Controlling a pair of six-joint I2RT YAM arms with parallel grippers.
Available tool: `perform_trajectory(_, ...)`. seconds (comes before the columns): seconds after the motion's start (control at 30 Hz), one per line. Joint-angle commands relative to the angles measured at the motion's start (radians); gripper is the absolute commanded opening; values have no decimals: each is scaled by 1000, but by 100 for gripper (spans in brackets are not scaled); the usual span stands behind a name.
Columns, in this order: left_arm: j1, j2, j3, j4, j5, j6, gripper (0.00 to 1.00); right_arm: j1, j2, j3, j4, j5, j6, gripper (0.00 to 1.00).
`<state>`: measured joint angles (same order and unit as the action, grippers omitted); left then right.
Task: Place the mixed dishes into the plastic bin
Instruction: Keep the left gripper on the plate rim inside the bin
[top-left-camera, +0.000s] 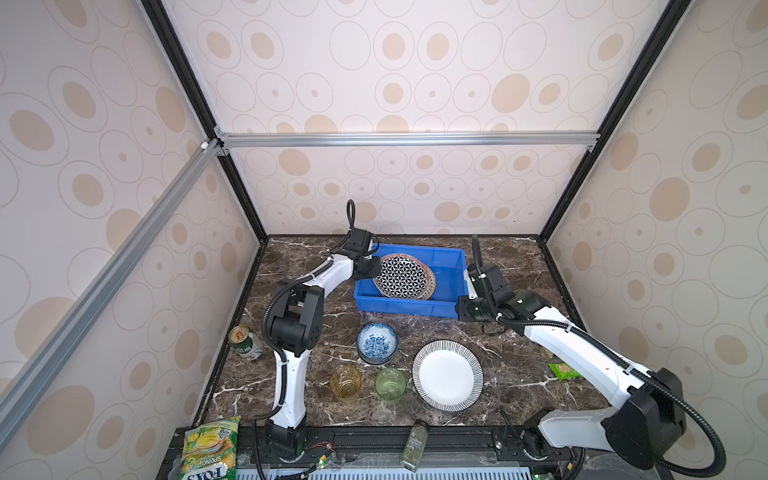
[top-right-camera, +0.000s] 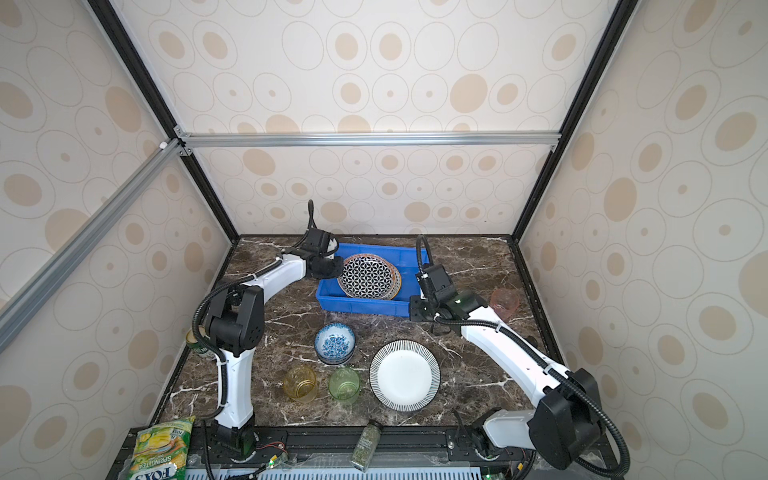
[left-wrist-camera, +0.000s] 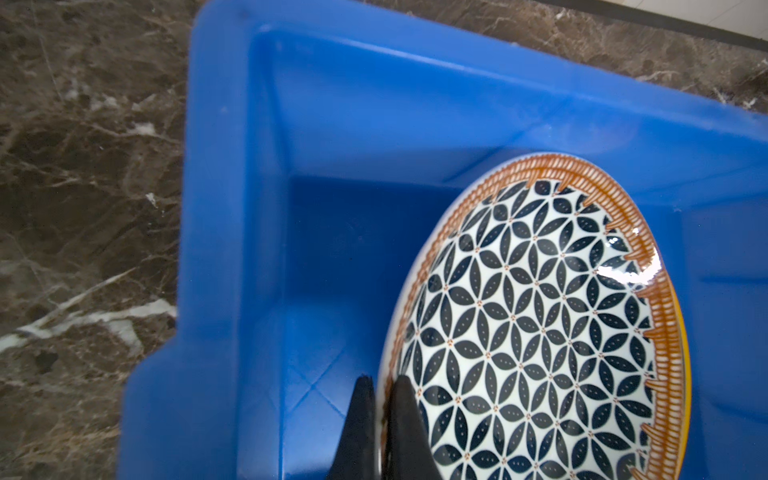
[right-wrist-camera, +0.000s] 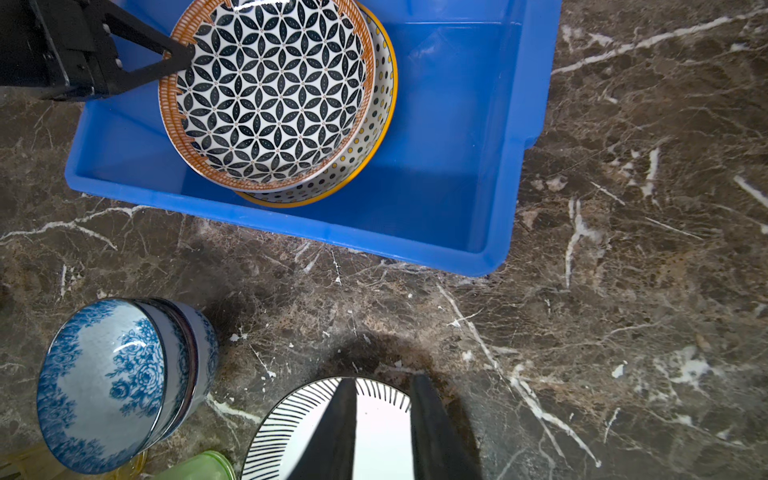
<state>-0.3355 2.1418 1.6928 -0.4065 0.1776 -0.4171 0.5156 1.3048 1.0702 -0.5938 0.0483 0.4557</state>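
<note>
Starting at the left, the left tool (left-wrist-camera: 380, 409) is clenched on the near rim of the black geometric plate (top-left-camera: 403, 276), one finger over the orange border and one under it. Pinching the rim makes sense, since a flat plate gives parallel fingers nothing else to hold. The plate is inside the plastic bin (top-left-camera: 415, 309), on top of a dotted plate (right-wrist-camera: 374, 137) and shifted a little toward the left tool. It looks tilted, with the gripped edge higher. I judge it is being lowered onto the dotted plate so the two nest and the rest of the bin floor stays free. Whether its far edge already rests there I cannot tell.

In the middle of the bench (top-left-camera: 511, 374), in front of the bin, stands a blue floral bowl stack (top-left-camera: 377, 344). A yellow tumbler (top-left-camera: 345, 383) and a green tumbler (top-left-camera: 390, 384) stand side by side nearer the front edge. The striped-rim plate (top-left-camera: 447, 375) lies flat to their right. All of these are outside the bin.

On the right, the right tool (right-wrist-camera: 384, 380) hangs above the bench between the bin and the striped-rim plate. Its fingers stand partly apart and there is nothing between them. It seems parked clear of the bin while the left arm works, and well placed to reach the striped-rim plate. A pink tumbler (top-right-camera: 504, 303) stands behind it, near the right edge.
</note>
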Motion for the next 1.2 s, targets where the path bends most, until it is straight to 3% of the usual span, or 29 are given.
perform_trajectory(0.0, -35, 35, 36, -104, -43, 5, 5, -3, -34, -14, 7, -2, 10, 27)
perform_trajectory(0.33, -71, 76, 166, -207, -119, 43, 5, -3, -51, -27, 15, -5, 14, 27)
perform_trajectory(0.73, -75, 126, 163, -221, -125, 37, 6, -3, -70, -39, 27, -10, 15, 26)
perform_trajectory(1.17, -86, 177, 155, -259, -210, 44, 8, -3, -70, -44, 32, -21, 19, 27)
